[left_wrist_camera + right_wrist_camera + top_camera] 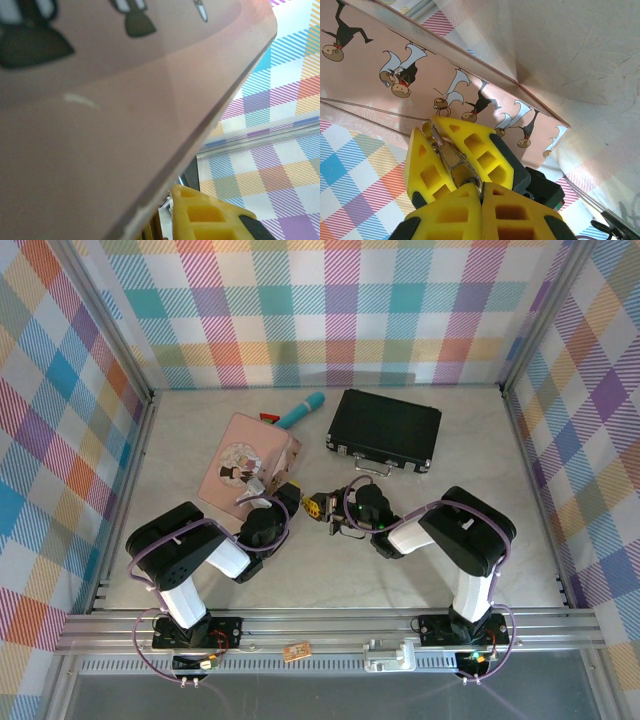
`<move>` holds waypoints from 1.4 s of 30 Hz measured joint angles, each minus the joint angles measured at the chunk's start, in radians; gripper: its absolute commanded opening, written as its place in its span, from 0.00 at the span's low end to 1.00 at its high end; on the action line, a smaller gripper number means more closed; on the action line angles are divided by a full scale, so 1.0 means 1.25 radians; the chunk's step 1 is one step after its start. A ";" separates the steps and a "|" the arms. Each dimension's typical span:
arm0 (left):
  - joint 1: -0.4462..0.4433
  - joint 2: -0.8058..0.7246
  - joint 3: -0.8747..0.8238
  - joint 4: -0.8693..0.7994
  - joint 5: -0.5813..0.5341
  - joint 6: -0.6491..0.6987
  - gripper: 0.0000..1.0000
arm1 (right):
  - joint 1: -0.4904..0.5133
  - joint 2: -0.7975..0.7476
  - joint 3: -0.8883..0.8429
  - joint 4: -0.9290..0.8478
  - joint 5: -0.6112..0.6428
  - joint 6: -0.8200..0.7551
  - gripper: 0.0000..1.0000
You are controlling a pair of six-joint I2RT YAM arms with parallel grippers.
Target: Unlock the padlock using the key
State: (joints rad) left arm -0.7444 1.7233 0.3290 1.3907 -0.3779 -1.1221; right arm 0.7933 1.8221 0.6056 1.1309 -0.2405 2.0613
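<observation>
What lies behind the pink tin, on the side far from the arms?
A teal-handled tool lies just behind the pink tin, its handle pointing toward the black case. Its near end meets the tin's edge; anything lower is covered.

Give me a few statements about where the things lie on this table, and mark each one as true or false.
1. The black case lies closed on the table, apart from the pink tin. True.
2. The teal-handled tool lies at the near edge of the table. False: it lies at the far side, just behind the tin.
3. The left gripper and the right gripper are close together, near the tin. True.
4. The orange tag lies on top of the case. False: it lies on the rail at the near edge, far from the case.
</observation>
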 measured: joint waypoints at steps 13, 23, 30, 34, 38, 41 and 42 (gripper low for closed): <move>0.000 -0.080 0.004 -0.155 0.011 0.001 0.00 | -0.045 0.057 0.007 0.063 -0.125 -0.089 0.06; -0.003 -0.204 0.042 -0.445 0.013 0.013 0.00 | -0.049 0.093 0.031 0.068 -0.180 -0.341 0.28; -0.008 -0.204 0.052 -0.509 0.045 0.015 0.00 | -0.054 0.062 0.003 -0.016 -0.176 -0.498 0.35; -0.021 -0.204 0.055 -0.590 0.087 0.037 0.00 | -0.071 -0.047 -0.012 -0.154 -0.166 -0.638 0.37; -0.022 -0.204 0.074 -0.672 0.127 0.067 0.00 | -0.079 -0.195 0.003 -0.403 -0.128 -0.825 0.39; -0.022 -0.204 0.102 -0.729 0.151 0.101 0.00 | -0.079 -0.283 0.024 -0.571 -0.074 -0.947 0.41; -0.022 -0.204 0.112 -0.746 0.161 0.115 0.00 | -0.079 -0.313 0.029 -0.627 -0.051 -0.987 0.41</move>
State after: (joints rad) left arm -0.7715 1.4689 0.4690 0.4587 -0.1772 -0.9783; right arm 0.6949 1.4307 0.6422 0.3477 -0.3042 0.8276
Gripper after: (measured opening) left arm 0.151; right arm 0.407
